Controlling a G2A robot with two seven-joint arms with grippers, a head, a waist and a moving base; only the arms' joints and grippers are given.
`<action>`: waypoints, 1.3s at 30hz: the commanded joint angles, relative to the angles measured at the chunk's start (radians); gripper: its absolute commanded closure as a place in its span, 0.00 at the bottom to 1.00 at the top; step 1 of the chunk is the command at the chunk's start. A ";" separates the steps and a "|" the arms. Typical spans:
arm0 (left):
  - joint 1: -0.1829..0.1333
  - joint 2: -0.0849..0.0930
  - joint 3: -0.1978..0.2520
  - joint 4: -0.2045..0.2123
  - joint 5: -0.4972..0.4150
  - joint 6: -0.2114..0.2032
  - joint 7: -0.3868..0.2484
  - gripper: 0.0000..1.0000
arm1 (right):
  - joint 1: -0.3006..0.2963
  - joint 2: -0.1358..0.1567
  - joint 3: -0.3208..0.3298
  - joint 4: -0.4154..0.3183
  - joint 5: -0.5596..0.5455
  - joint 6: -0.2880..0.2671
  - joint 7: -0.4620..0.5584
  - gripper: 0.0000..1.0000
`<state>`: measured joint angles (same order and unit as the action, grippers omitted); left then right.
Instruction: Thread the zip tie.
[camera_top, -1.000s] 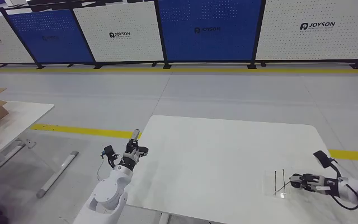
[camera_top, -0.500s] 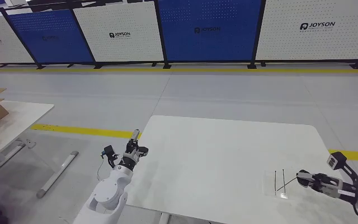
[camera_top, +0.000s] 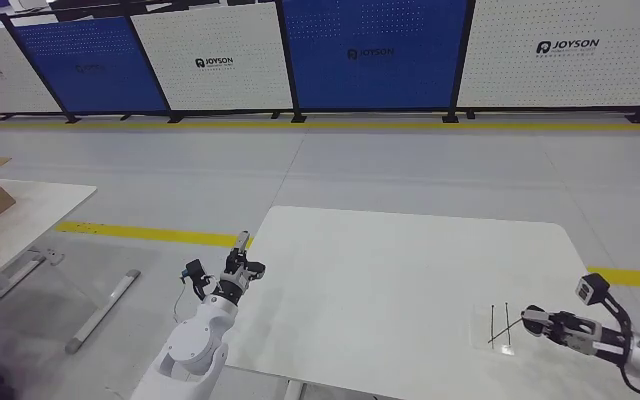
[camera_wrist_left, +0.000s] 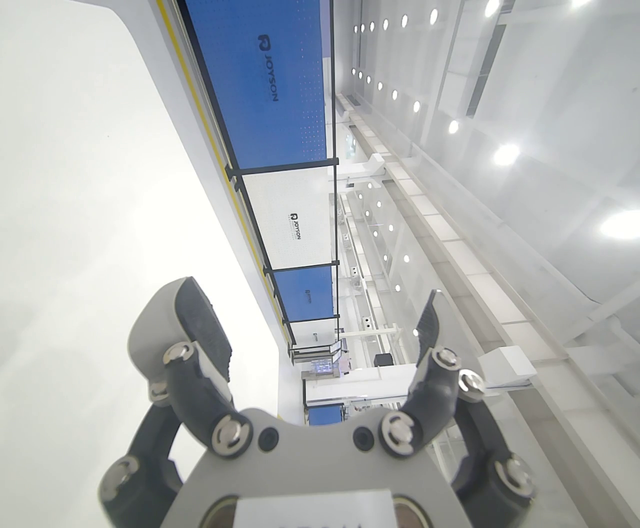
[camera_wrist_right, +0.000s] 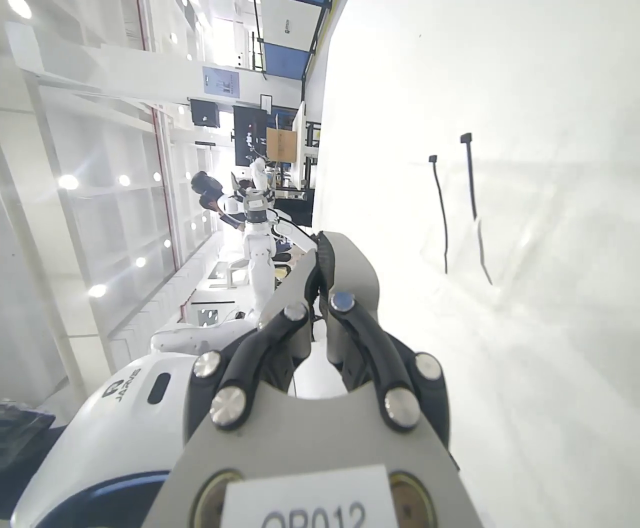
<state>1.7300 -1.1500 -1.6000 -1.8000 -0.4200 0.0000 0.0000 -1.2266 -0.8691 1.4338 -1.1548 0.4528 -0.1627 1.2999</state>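
Two black zip ties (camera_top: 494, 320) (camera_top: 507, 316) lie side by side on a clear plastic sheet (camera_top: 480, 335) near the table's front right corner. In the right wrist view they show as thin strips (camera_wrist_right: 441, 210) (camera_wrist_right: 470, 175) with their heads away from me. My right gripper (camera_top: 526, 318) (camera_wrist_right: 317, 260) is just right of them, low over the table, fingers shut on a third black zip tie. At the table's left edge my left gripper (camera_top: 241, 243) (camera_wrist_left: 320, 320) points away from me, open and empty.
The white table (camera_top: 400, 280) is bare apart from the sheet and ties. Beyond it are grey floor, a yellow line (camera_top: 150, 233) and blue and white partition panels (camera_top: 370, 55). Another table's corner (camera_top: 40, 205) stands at the far left.
My right arm drew back to the right from the zip ties, then came back slightly toward them. The ties on the sheet stay where they were. The left arm has not moved.
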 joint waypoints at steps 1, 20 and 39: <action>0.000 0.000 0.000 0.000 0.000 0.000 0.000 0.00 | -0.045 -0.004 0.008 -0.047 0.046 0.005 -0.071 1.00; 0.000 0.000 0.000 0.000 0.000 0.000 0.000 0.00 | -0.387 -0.014 0.094 -0.429 0.156 -0.050 -0.373 1.00; -0.047 -0.003 0.136 -0.140 0.114 0.150 -0.142 0.00 | -0.387 -0.014 0.094 -0.429 0.156 -0.050 -0.373 1.00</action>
<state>1.6901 -1.1527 -1.4797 -1.9484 -0.3222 0.1363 -0.1405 -1.6133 -0.8832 1.5281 -1.5840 0.6083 -0.2132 0.9267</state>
